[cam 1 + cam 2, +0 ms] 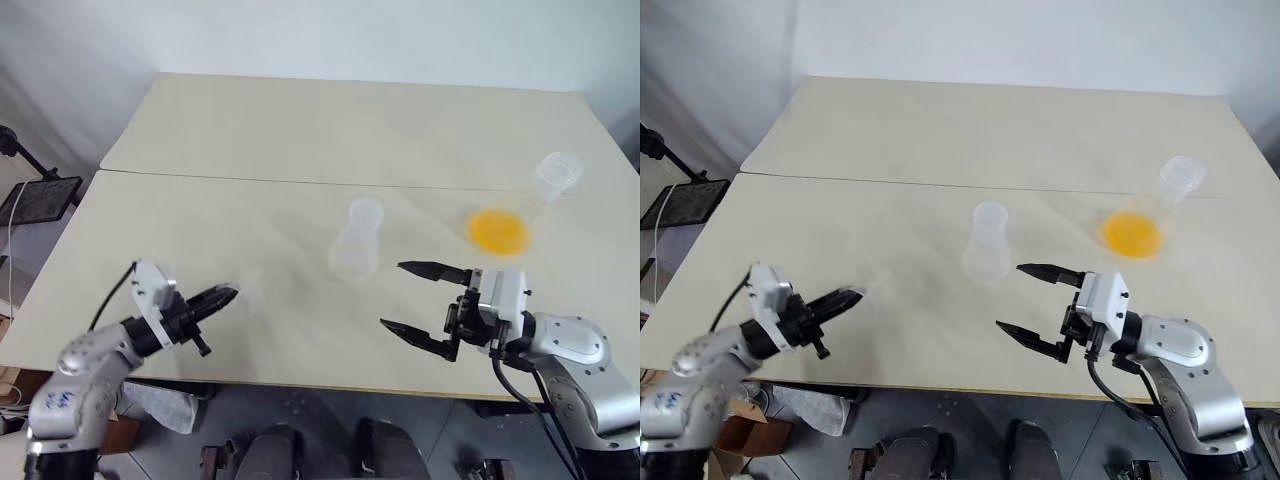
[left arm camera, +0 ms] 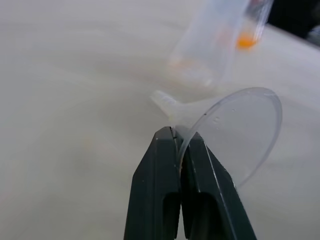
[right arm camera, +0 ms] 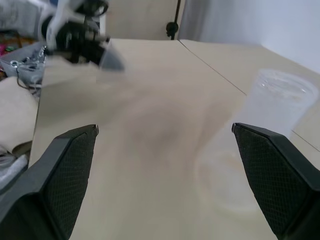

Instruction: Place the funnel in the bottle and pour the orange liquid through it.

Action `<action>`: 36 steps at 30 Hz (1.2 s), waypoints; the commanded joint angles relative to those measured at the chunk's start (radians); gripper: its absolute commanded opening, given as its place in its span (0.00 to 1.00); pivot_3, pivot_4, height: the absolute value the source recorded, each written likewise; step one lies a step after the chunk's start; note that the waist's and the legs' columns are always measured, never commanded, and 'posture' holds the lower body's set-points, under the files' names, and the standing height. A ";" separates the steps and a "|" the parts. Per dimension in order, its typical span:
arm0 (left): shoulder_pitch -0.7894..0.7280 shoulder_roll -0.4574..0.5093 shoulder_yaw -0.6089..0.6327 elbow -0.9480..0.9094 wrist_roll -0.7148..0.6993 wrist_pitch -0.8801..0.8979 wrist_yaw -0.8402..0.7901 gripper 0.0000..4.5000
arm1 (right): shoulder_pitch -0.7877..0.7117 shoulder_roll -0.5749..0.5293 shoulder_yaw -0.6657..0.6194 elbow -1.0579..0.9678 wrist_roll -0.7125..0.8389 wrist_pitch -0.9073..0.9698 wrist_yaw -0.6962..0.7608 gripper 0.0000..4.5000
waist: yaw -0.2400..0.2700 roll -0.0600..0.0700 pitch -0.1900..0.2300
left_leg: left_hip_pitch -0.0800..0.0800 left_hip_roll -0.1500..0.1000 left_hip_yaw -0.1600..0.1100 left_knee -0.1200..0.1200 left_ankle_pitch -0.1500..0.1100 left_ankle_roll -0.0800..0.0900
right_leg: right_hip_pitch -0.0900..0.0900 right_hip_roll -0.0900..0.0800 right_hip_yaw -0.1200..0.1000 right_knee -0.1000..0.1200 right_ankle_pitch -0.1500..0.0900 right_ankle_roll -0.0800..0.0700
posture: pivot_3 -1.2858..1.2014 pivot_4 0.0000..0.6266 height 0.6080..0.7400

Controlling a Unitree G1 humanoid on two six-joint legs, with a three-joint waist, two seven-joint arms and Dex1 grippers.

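My left gripper (image 2: 178, 142) pinched tight on the funnel (image 2: 235, 132), lower left | my right gripper (image 1: 415, 300) spread wide, empty, lower right | bottle (image 1: 357, 240) centre, upright.

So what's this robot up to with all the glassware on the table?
It is setting up to pour. Its left gripper is shut on the rim of a small clear funnel, held above the table. The right gripper is open and holds nothing, near the empty clear bottle. The orange liquid sits in a flask further right. The funnel is not yet in the bottle.
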 commanded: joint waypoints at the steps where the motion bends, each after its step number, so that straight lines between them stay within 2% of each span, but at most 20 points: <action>1: -0.166 0.112 0.002 0.024 -0.136 0.176 -0.078 0.00 | 0.055 0.012 -0.085 -0.061 0.026 0.003 -0.065 1.00 | -0.003 0.000 0.000 | 0.000 0.000 0.000 0.000 0.000 0.000 | 0.000 0.000 0.000 0.000 0.000 0.000 | 0.52 0.24 1.00; 4: -0.398 0.169 -0.075 0.127 -0.202 0.357 -0.121 0.00 | 0.119 0.031 -0.126 -0.089 0.025 0.001 -0.112 1.00 | -0.001 0.001 0.000 | 0.001 -0.001 0.000 -0.001 0.000 0.000 | 0.000 0.003 -0.001 0.001 0.000 0.000 | 0.52 0.24 1.00; 6: -0.567 0.158 -0.120 0.212 -0.230 0.473 -0.118 0.00 | 0.164 0.044 -0.141 -0.112 0.015 -0.009 -0.135 1.00 | -0.001 0.001 0.000 | 0.000 -0.002 0.001 -0.001 0.000 0.000 | -0.001 0.006 -0.002 0.002 0.000 0.000 | 0.52 0.24 1.00; 10: -0.800 0.141 -0.237 0.332 -0.181 0.600 -0.144 0.00 | 0.211 0.067 -0.146 -0.145 -0.004 -0.019 -0.178 1.00 | -0.006 0.000 0.001 | 0.000 -0.003 0.002 -0.001 0.001 0.001 | -0.001 0.007 -0.003 0.002 0.001 0.002 | 0.52 0.24 1.00; 12: -0.859 0.143 -0.288 0.366 -0.151 0.635 -0.168 0.00 | 0.219 0.074 -0.145 -0.155 -0.009 -0.021 -0.193 1.00 | -0.009 0.000 0.001 | 0.001 -0.003 0.004 -0.001 0.001 0.002 | -0.001 0.008 -0.002 0.001 0.000 0.002 | 0.52 0.24 1.00; 13: -0.920 0.125 -0.341 0.404 -0.119 0.640 -0.190 0.00 | 0.234 0.083 -0.149 -0.169 -0.014 -0.024 -0.207 1.00 | -0.009 0.000 0.001 | 0.001 -0.003 0.005 -0.001 0.001 0.002 | -0.001 0.008 -0.002 0.002 0.000 0.002 | 0.52 0.24 1.00; 16: -1.093 0.021 -0.397 0.568 -0.069 0.687 -0.185 0.00 | 0.275 0.100 -0.155 -0.200 -0.029 -0.032 -0.234 1.00 | 0.004 0.000 0.001 | -0.001 -0.002 0.002 0.000 0.002 0.001 | -0.001 0.010 -0.003 0.002 0.000 0.002 | 0.52 0.24 1.00; 24: -1.180 -0.072 -0.557 0.669 0.117 0.650 -0.226 0.00 | 0.288 0.125 -0.128 -0.228 -0.052 -0.039 -0.270 1.00 | -0.005 0.000 0.001 | 0.000 0.001 0.004 -0.001 0.003 -0.001 | -0.002 0.014 0.001 0.001 0.000 0.002 | 0.52 0.24 1.00; 36: -1.231 -0.163 -0.565 0.727 0.233 0.624 -0.214 0.00 | 0.269 0.131 -0.101 -0.233 -0.062 -0.038 -0.292 1.00 | -0.001 0.000 0.001 | -0.001 0.002 0.004 0.000 0.003 -0.002 | -0.002 0.015 0.002 0.001 0.000 0.001 | 0.52 0.24 1.00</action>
